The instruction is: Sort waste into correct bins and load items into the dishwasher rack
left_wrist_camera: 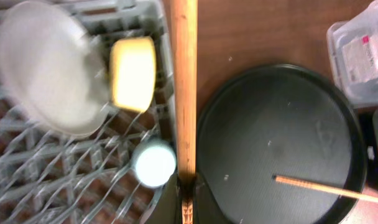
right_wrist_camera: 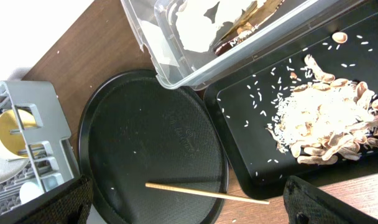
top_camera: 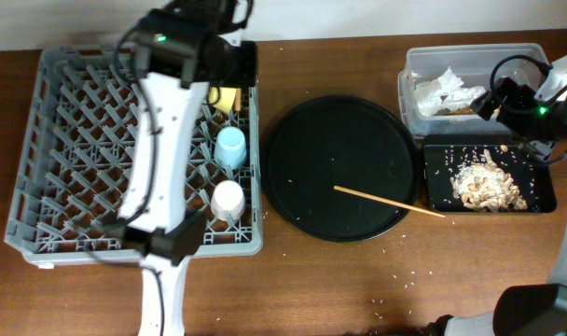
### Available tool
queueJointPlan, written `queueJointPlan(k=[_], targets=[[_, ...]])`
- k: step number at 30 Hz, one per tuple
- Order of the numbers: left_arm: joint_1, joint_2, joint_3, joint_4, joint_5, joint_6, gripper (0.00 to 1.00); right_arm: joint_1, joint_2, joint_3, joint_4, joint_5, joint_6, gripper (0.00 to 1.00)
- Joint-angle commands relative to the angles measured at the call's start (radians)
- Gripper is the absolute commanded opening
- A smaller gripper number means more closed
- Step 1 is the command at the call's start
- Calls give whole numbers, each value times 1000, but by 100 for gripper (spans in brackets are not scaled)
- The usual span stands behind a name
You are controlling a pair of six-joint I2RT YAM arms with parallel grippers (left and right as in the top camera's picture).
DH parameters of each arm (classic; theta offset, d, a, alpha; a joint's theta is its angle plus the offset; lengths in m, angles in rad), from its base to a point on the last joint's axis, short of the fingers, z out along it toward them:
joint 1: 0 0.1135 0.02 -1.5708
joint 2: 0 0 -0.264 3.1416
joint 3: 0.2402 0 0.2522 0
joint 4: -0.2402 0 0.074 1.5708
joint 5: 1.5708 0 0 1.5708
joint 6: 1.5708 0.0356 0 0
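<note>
My left gripper (left_wrist_camera: pixel 188 186) is shut on a wooden chopstick (left_wrist_camera: pixel 184 93), held above the right edge of the grey dishwasher rack (top_camera: pixel 50 140). In the rack stand a white plate (left_wrist_camera: pixel 49 74), a yellow bowl (left_wrist_camera: pixel 133 73), a light-blue cup (top_camera: pixel 230 147) and a white cup (top_camera: pixel 228 199). A second chopstick (top_camera: pixel 388 202) lies across the right rim of the round black tray (top_camera: pixel 302 140). My right gripper (right_wrist_camera: pixel 195 211) is open and empty, high above the chopstick (right_wrist_camera: pixel 207 193), near the bins. The clear tub (top_camera: pixel 409 93) holds white napkins (top_camera: pixel 447 91). The shallow black tray (top_camera: pixel 435 187) holds food scraps (top_camera: pixel 489 185).
Rice-like bits lie scattered on the brown table in front of the round tray (top_camera: pixel 405 275). The rack, round tray and bins stand in a row from left to right. My left arm (top_camera: pixel 158 140) stretches over the rack's middle.
</note>
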Motion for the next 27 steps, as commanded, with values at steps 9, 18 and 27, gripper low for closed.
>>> queueJointPlan(k=[9, 18, 27], targets=[[123, -269, -1034, 150, -102, 14, 0, -2, -4, 4, -1, 5, -6, 99], [148, -268, -1207, 318, -104, 49, 59, -3, -4, 4, -1, 5, -6, 98], [90, -274, -819, 305, -90, 38, 61, -2, -4, 4, -1, 5, -6, 98]])
